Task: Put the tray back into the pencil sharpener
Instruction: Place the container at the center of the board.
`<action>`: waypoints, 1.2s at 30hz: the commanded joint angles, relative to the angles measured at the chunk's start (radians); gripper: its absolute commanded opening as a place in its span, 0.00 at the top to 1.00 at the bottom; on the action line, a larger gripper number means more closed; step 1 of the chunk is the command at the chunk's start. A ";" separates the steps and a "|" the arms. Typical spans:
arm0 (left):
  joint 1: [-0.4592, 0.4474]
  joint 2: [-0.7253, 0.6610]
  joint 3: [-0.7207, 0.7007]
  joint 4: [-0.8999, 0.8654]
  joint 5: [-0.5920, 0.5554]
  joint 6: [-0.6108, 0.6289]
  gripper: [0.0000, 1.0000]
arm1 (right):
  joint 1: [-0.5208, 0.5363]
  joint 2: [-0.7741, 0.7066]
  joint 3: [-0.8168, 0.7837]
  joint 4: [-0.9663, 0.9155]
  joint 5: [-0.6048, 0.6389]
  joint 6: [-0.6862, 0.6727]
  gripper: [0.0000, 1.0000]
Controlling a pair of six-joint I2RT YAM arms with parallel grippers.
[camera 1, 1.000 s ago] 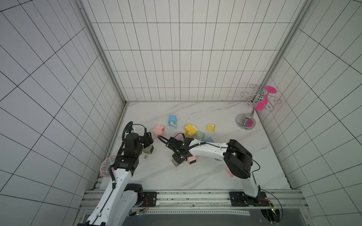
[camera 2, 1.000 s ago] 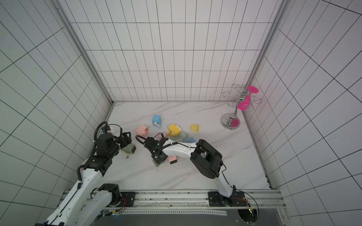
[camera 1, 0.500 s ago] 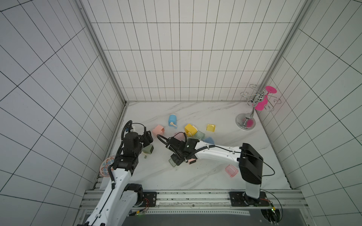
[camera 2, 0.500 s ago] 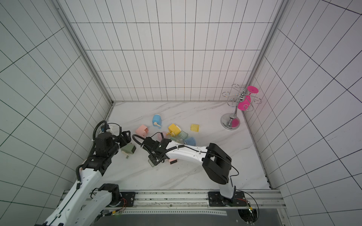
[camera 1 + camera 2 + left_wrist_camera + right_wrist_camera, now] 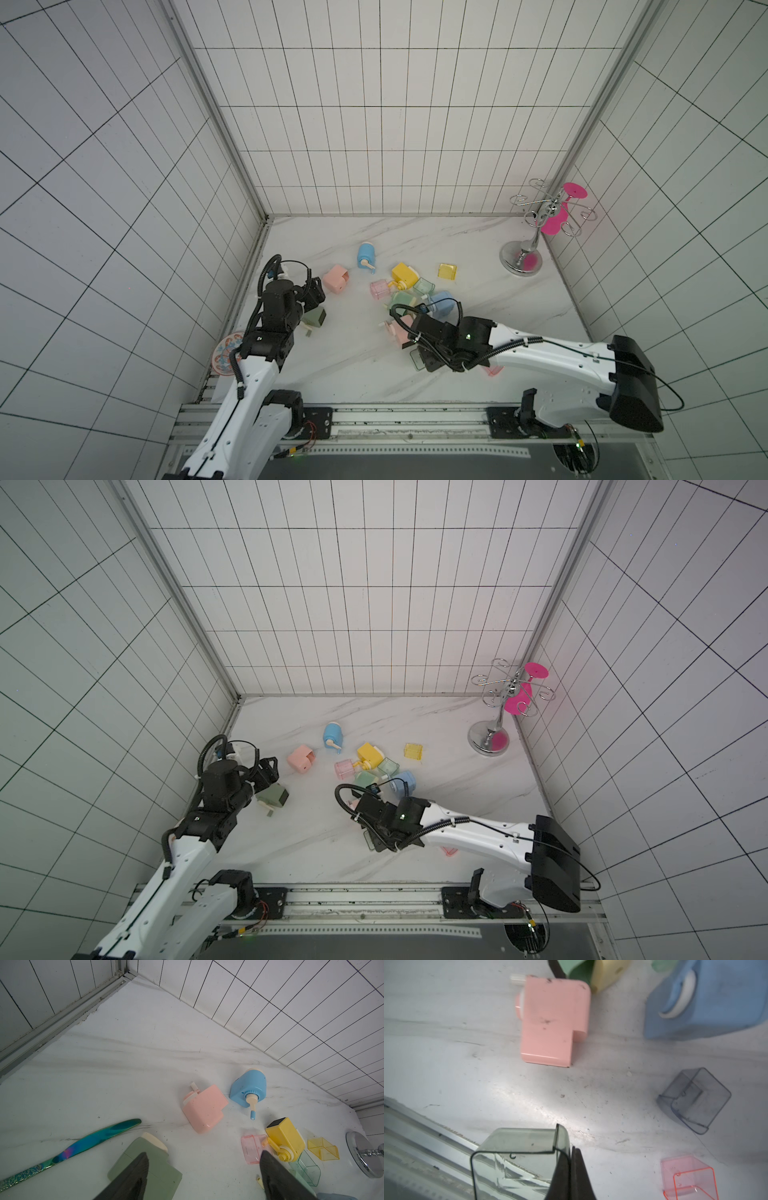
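Observation:
A clear grey-green tray (image 5: pixel 517 1147) hangs just above the table near its front edge, and my right gripper (image 5: pixel 572 1150) is shut on one of its side walls. In both top views the tray (image 5: pixel 416 360) (image 5: pixel 369 838) shows only partly under that gripper (image 5: pixel 424 362). A sage-green pencil sharpener (image 5: pixel 316 319) (image 5: pixel 276 796) lies on its side at the left. My left gripper (image 5: pixel 203 1154) stands open just above it, one finger over the sharpener's body (image 5: pixel 160 1167), with nothing between the fingers.
More sharpeners lie mid-table: pink (image 5: pixel 336 279), blue (image 5: pixel 365 255), yellow (image 5: pixel 404 274), and another pink one (image 5: pixel 552 1022) by my right gripper. Loose trays: yellow (image 5: pixel 447 271), pink (image 5: pixel 687 1176), smoky blue (image 5: pixel 695 1099). There is also an iridescent knife (image 5: pixel 83 1142), a plate (image 5: pixel 226 353) and a glass rack (image 5: pixel 528 249).
My right arm has drawn back to the right and toward the table's front edge, carrying the tray away from the left side. The left arm has stayed where it was.

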 commanded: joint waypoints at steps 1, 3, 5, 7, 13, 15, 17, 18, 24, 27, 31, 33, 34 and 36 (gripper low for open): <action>0.006 -0.003 0.015 0.025 0.001 0.008 0.15 | -0.036 -0.022 -0.089 -0.031 0.052 0.165 1.00; 0.006 -0.001 0.013 0.022 -0.004 0.010 0.15 | -0.055 -0.024 -0.117 -0.015 0.062 0.191 1.00; 0.006 0.004 0.013 0.020 -0.006 0.011 0.15 | -0.073 -0.016 -0.142 0.010 0.059 0.204 1.00; 0.006 0.009 0.013 0.019 -0.002 0.012 0.15 | -0.090 -0.005 -0.170 0.051 0.046 0.207 1.00; 0.006 0.036 0.016 0.020 0.008 0.019 0.15 | -0.113 0.051 -0.217 0.155 0.006 0.191 1.00; 0.006 0.051 0.022 0.020 0.008 0.026 0.15 | -0.113 0.065 -0.227 0.168 0.002 0.191 1.00; 0.006 0.065 0.027 0.017 0.008 0.028 0.15 | -0.114 0.072 -0.234 0.177 -0.002 0.189 1.00; 0.006 0.070 0.028 0.017 0.006 0.030 0.15 | -0.115 0.074 -0.237 0.178 -0.002 0.188 0.99; 0.006 0.107 0.040 0.011 -0.010 0.049 0.14 | -0.117 0.050 -0.240 0.177 -0.006 0.176 0.85; 0.006 0.122 0.045 0.008 -0.011 0.058 0.14 | -0.117 0.015 -0.236 0.161 -0.011 0.176 0.77; 0.006 0.148 0.061 -0.004 -0.024 0.075 0.14 | -0.116 -0.078 -0.225 0.114 0.016 0.180 0.70; 0.006 0.170 0.069 -0.010 -0.030 0.078 0.13 | -0.117 -0.154 -0.230 0.103 0.042 0.175 0.68; 0.006 0.180 0.070 -0.011 -0.032 0.077 0.13 | -0.117 -0.191 -0.236 0.105 0.056 0.173 0.68; 0.005 0.208 0.071 -0.012 -0.046 0.074 0.12 | -0.116 -0.275 -0.258 0.118 0.091 0.161 0.68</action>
